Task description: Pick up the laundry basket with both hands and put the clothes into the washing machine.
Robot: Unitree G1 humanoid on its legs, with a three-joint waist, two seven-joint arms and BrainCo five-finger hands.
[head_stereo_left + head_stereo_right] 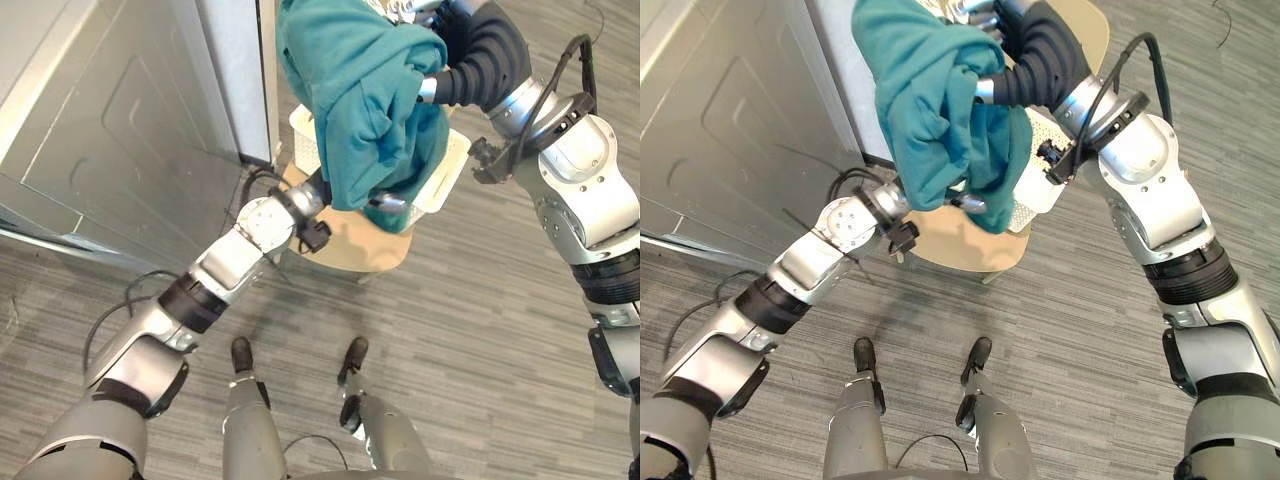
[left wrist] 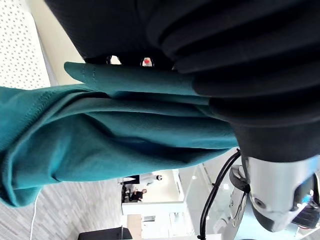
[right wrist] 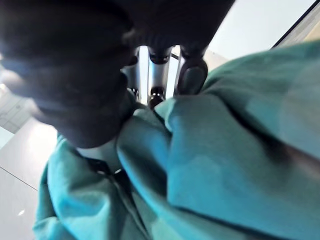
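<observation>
A teal garment [image 1: 370,110] hangs bunched in the air above a white perforated laundry basket [image 1: 447,170]. My right hand [image 1: 975,12] is at the garment's top, and the right wrist view shows its fingers [image 3: 190,75] curled into the cloth [image 3: 225,150]. My left arm reaches in from the lower left. My left hand [image 1: 312,192] goes under the lower folds of the garment and is mostly hidden by it. The basket rests on a round tan stool [image 1: 360,245]. The teal cloth [image 2: 100,135] also hangs across the left wrist view.
A large grey appliance panel [image 1: 120,130] stands at the left, with a white upright panel [image 1: 235,70] beside it, close behind the basket. Grey striped flooring [image 1: 480,330] lies open to the right and in front of the stool.
</observation>
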